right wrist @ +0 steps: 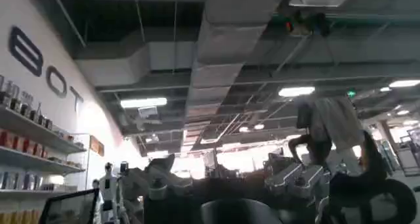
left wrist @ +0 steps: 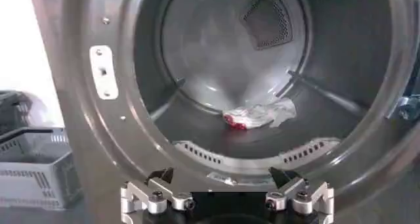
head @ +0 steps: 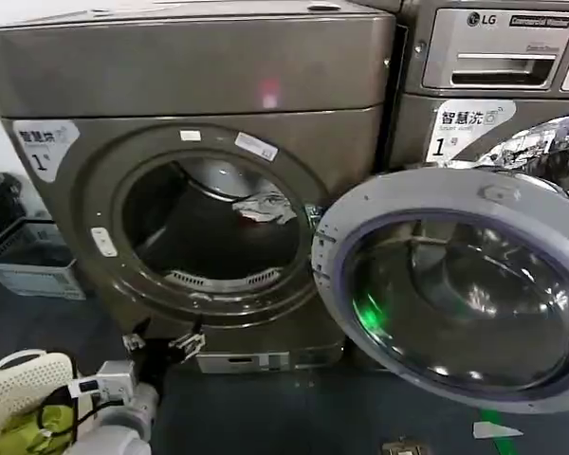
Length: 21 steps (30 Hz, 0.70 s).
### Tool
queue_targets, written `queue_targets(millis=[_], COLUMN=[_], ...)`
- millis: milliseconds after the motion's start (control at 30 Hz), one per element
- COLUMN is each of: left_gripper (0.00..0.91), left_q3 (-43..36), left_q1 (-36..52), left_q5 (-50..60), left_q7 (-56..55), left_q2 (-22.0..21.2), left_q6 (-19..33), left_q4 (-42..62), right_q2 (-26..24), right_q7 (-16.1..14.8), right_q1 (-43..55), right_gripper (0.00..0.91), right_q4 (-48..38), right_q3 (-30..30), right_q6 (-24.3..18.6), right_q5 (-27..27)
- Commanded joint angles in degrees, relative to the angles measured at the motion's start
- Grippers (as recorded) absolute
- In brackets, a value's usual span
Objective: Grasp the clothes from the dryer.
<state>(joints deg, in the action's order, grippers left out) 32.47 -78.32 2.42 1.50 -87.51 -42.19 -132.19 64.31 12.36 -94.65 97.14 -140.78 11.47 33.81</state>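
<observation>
I have the left gripper (left wrist: 226, 187) low before the dryer (head: 294, 76), fingers (left wrist: 161, 177) spread wide, nothing between them. The clothes (left wrist: 257, 114) lie beyond the fingers on the drum floor, past the porthole's lower rim (left wrist: 197, 169), open room all round. Right gripper (right wrist: 226, 179) points at the ceiling, its fingers also spread.

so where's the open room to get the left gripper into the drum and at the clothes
The dryer mouth is wide open; its door is swung right. The left gripper, jaws open, sits just below the rim. The clothes are a small bundle on the drum floor, with bare metal all around. Tightest spot: the perforated lip between rim and bundle.
</observation>
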Motion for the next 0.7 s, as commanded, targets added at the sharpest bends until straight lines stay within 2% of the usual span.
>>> queue_targets(millis=[33, 700], left_gripper=[0.907, 0.907], left_q3=[0.0, -0.3], left_q1=[0.2, 0.5], left_q5=[0.8, 0.3], left_q7=[0.1, 0.1], left_q2=[0.0, 0.0], left_q6=[-2.8, -2.8], left_q4=[1.4, 1.1], right_q2=[-0.2, 0.0], right_q7=[0.0, 0.0], right_q1=[0.1, -0.2], right_gripper=[0.907, 0.907], right_q4=[0.1, 0.1], right_q3=[0.0, -0.4], right_q6=[0.0, 0.0], right_q5=[0.0, 0.0])
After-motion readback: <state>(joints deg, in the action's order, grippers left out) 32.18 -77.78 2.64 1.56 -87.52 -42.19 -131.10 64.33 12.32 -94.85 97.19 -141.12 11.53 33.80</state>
